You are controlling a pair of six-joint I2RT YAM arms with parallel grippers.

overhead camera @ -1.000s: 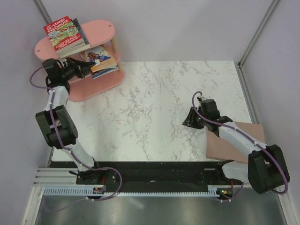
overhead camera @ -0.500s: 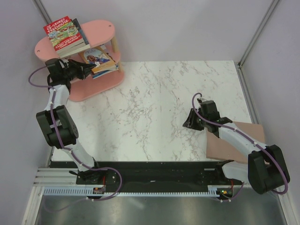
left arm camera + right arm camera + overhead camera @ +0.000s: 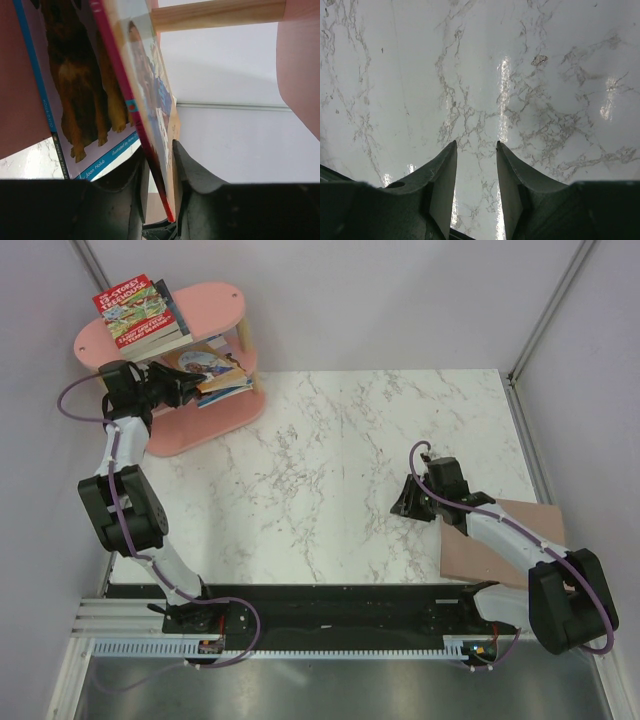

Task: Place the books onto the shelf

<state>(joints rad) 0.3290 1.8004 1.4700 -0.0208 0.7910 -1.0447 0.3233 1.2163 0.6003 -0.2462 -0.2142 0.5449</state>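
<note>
At the far left corner of the table, the shelf. On its top board, red book lying flat, cover up, on a dark book. On the middle board, tan book topmost on a small pile, cover up. Left gripper reaching into that middle tier from the left, level with the pile. From the left wrist: tan book's edge with its red spine standing between the fingers, jaws narrowly parted on either side of it. One finger lies against the cover, with a sliver of light along the other. Cannot tell whether pinching the book or merely flanking it. Puppy book just left of the tan one, pink board on both sides, a wooden post across the top. Right gripper low over bare marble on the right half of the table, well apart from the shelf and just beside a brown board lying flat at the right edge. Jaws spread, only marble showing in the gap, no book near.
</note>
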